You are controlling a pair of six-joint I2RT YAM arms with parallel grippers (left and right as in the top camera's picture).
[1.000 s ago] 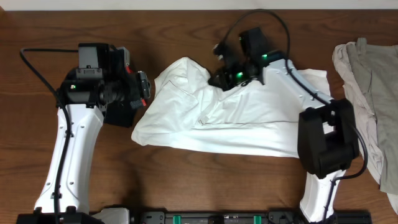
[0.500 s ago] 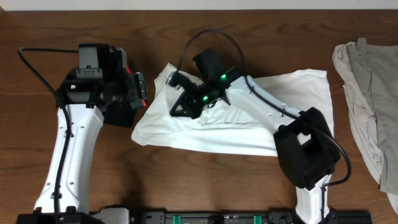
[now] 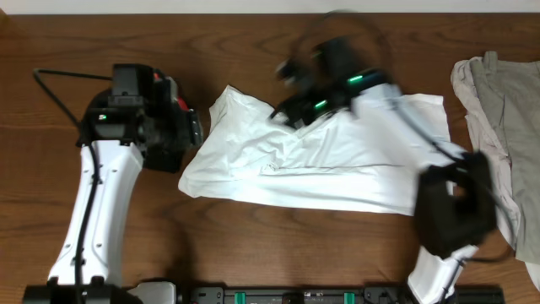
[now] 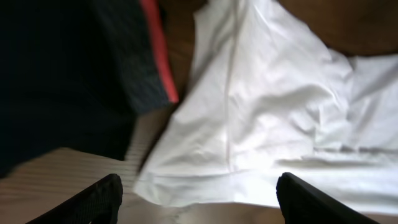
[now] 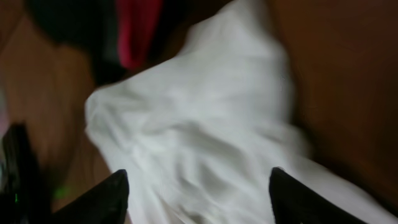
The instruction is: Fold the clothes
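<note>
The left claw (image 3: 194,131) hangs released over the table (image 3: 253,245), its two fingers spread wide with nothing between them. Its own camera shows the claw (image 4: 199,190) looking down on the nearest corner of the white shirt (image 4: 267,93). A long seam runs away from the claw up the cloth, and the hem lies flat on the wood just ahead of the fingertips (image 4: 106,193).

To the right of that claw the white shirt (image 3: 337,160) lies spread across the middle of the table, rumpled and partly doubled over. Its left end is just beside the left claw but not touching it.

The right claw (image 3: 287,111) is over the shirt's upper left part, and the overhead view of it is smeared. From its wrist camera the claw (image 5: 199,186) also stands released, fingers (image 5: 118,193) set far apart, with a bunched mound of the white shirt (image 5: 205,124) straight ahead of it. I cannot tell whether the tips touch the cloth, the picture being too blurred.

Well off to the right of the right claw, a heap of grey clothes (image 3: 498,110) lies crumpled at the table's edge, apart from the shirt
</note>
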